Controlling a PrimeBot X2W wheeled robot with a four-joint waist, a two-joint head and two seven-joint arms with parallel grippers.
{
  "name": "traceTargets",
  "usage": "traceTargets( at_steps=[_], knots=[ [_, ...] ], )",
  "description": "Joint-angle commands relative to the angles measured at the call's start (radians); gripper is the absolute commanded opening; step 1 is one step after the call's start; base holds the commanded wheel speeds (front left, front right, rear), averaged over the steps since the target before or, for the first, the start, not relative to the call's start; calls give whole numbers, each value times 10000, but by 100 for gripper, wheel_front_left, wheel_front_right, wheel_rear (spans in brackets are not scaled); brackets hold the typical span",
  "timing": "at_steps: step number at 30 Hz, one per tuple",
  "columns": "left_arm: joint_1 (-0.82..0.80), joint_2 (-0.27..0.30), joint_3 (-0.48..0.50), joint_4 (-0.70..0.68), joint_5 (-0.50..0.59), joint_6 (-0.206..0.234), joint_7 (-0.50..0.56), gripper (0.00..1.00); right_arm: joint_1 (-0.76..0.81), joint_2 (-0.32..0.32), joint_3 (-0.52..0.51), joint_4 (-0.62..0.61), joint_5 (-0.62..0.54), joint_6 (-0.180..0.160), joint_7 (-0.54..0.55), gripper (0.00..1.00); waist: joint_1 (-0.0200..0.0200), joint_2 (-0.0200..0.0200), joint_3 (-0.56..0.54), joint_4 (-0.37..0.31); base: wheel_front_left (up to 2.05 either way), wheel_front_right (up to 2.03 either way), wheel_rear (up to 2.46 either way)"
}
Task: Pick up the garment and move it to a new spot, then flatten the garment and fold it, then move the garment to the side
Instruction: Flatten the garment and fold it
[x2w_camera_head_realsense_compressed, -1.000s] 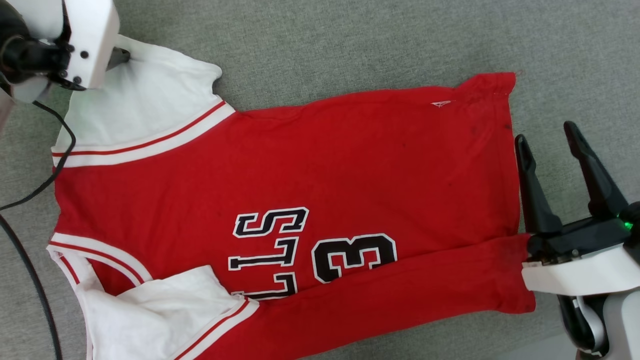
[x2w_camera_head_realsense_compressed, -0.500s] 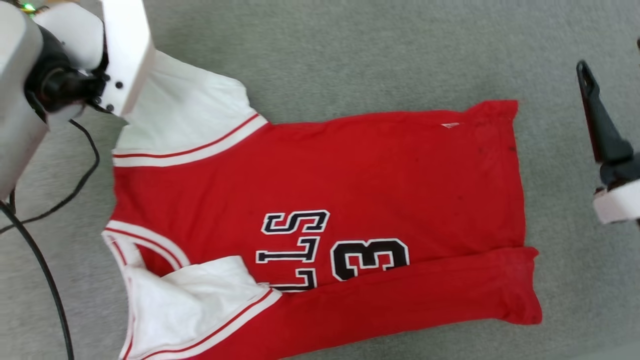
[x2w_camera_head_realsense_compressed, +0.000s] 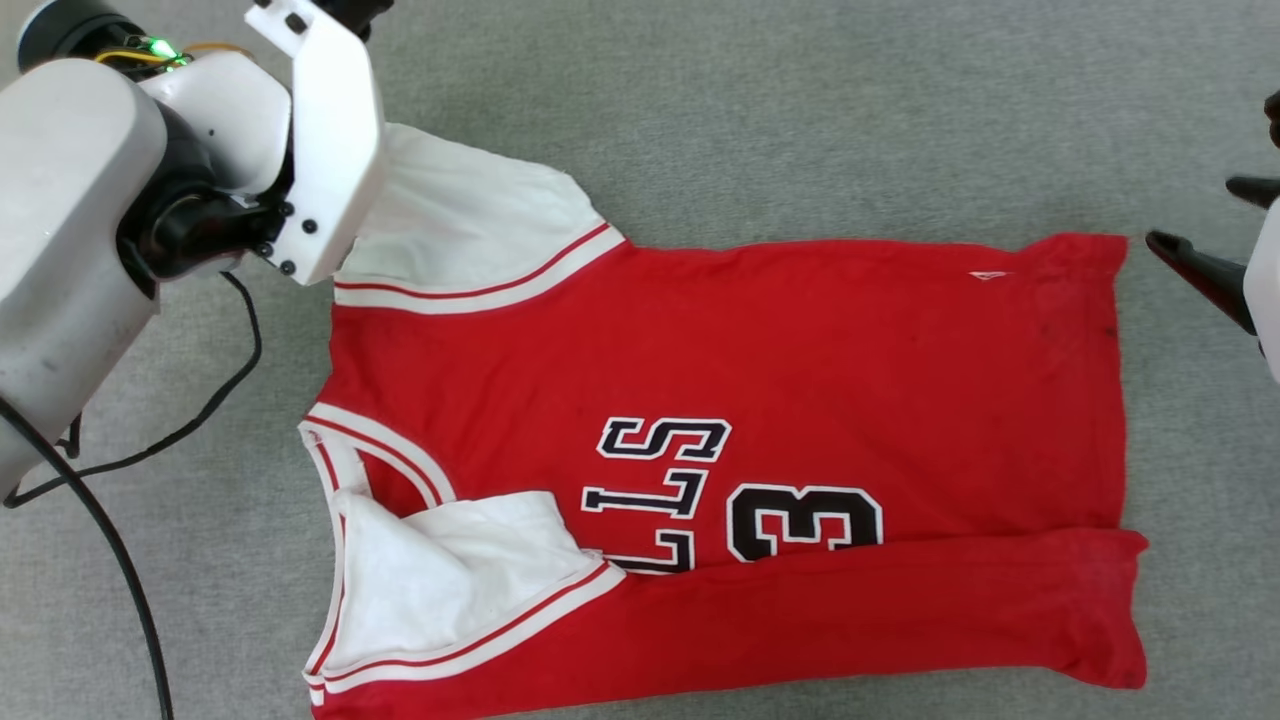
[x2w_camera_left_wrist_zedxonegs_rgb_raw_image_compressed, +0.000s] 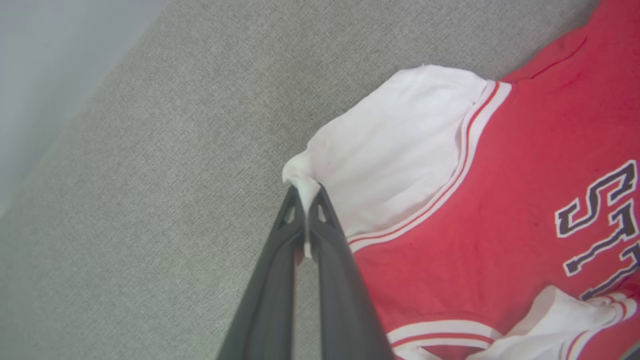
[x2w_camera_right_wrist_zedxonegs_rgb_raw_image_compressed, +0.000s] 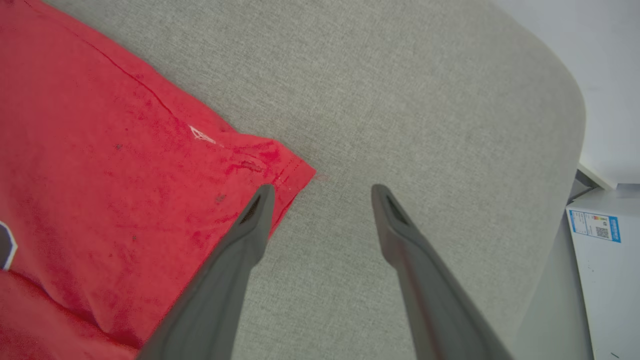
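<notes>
The garment (x2w_camera_head_realsense_compressed: 760, 370), a red jersey with white sleeves and black lettering, lies spread on a grey fabric surface (x2w_camera_head_realsense_compressed: 800, 120), its lower long edge folded up over the front. My left gripper (x2w_camera_left_wrist_zedxonegs_rgb_raw_image_compressed: 306, 192) is shut on the outer edge of the far white sleeve (x2w_camera_left_wrist_zedxonegs_rgb_raw_image_compressed: 390, 150), a pinch of white cloth between its tips. In the head view that arm's white wrist (x2w_camera_head_realsense_compressed: 320, 150) covers the sleeve's end. My right gripper (x2w_camera_right_wrist_zedxonegs_rgb_raw_image_compressed: 322, 192) stands open just off the garment's far hem corner (x2w_camera_right_wrist_zedxonegs_rgb_raw_image_compressed: 290, 172), one finger over the red cloth. Its dark fingers (x2w_camera_head_realsense_compressed: 1200, 275) show at the right edge.
A black cable (x2w_camera_head_realsense_compressed: 120, 560) trails over the surface at the left. The grey surface curves off to an edge at the right, with a white box (x2w_camera_right_wrist_zedxonegs_rgb_raw_image_compressed: 605, 240) beyond it. A pale wall or floor (x2w_camera_left_wrist_zedxonegs_rgb_raw_image_compressed: 50, 50) lies past the surface's far left edge.
The head camera has shifted, so the garment sits further right. My left gripper has shut on the white sleeve. My right gripper moved from the near hem up to the far hem corner.
</notes>
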Motion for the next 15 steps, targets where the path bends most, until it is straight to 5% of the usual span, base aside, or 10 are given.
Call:
traceTargets(
  at_steps=[1, 7, 15],
  knots=[
    [107, -23, -11, -61, 8, -7, -82, 0, -318, -25, 216, 191, 322, -7, 368, 100, 0, 0, 89, 92, 0, 0, 0],
    [-88, -162, -4, -270, 76, -8, -199, 0, -1254, 142, 1204, 1324, 1264, -6, 1886, 100, 0, 0, 417, 423, 0, 0, 0],
    [-319, -289, -51, -521, 156, -11, -332, 0, -1548, 657, 2571, 2565, 1380, -6, 2155, 100, 0, 0, 865, 651, 0, 0, 0]
  ],
)
